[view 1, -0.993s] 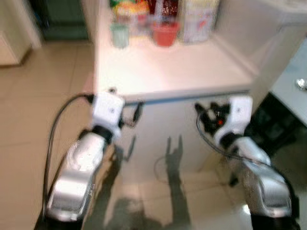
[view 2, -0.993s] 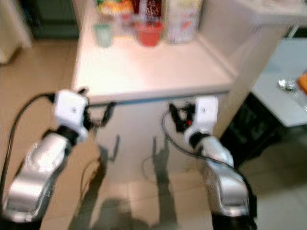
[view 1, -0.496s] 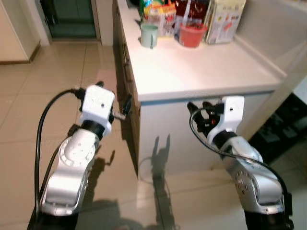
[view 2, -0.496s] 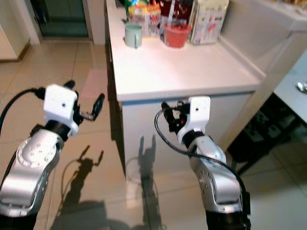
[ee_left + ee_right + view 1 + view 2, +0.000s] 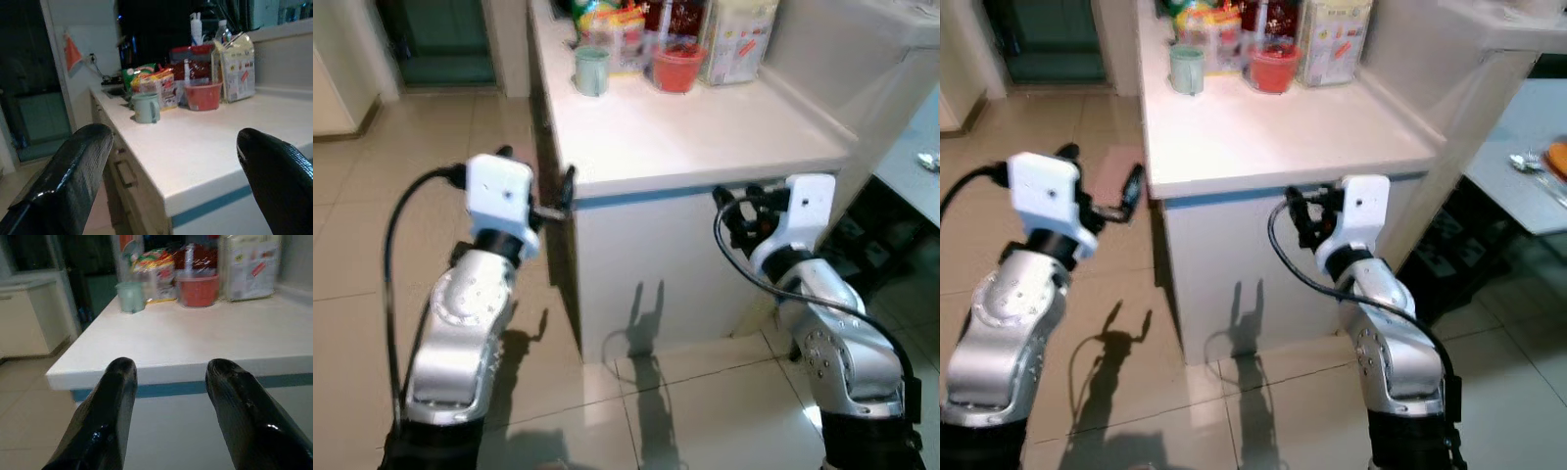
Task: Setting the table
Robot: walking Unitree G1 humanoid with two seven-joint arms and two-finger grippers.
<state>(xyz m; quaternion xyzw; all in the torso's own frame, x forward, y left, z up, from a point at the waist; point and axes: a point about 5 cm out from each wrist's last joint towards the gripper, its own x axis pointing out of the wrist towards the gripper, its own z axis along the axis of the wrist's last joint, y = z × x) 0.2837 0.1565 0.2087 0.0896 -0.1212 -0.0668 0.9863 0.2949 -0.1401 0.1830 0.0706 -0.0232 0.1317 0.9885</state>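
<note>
Head camera first: the left gripper (image 5: 563,191) is up at the near left corner of the white table (image 5: 705,137), its 2 black fingers spread and empty, just short of the edge. The silver left arm is bent at the elbow, forearm raised toward the corner. The right gripper (image 5: 732,208) sits in front of and higher than the table's front edge with its blue strip; from here I cannot tell how far its fingers are parted. The right arm is likewise bent, wrist lifted to the table front. At the far end of the table stand a pale green mug (image 5: 591,70), a red bowl (image 5: 676,69), a white carton (image 5: 736,41) and colourful snack packets (image 5: 617,24). Off to the right, a grey-blue surface (image 5: 1528,176) carries a spoon (image 5: 1526,164).

Left wrist view: the fingers (image 5: 73,171) are wide apart, nothing between them, framing the table top with the mug (image 5: 145,107) and bowl (image 5: 203,96) well beyond.

Right wrist view: the fingers (image 5: 110,406) are moderately parted, holding nothing, higher than the table's edge; mug (image 5: 131,296), bowl (image 5: 197,290) and carton (image 5: 249,267) sit at the back.
</note>
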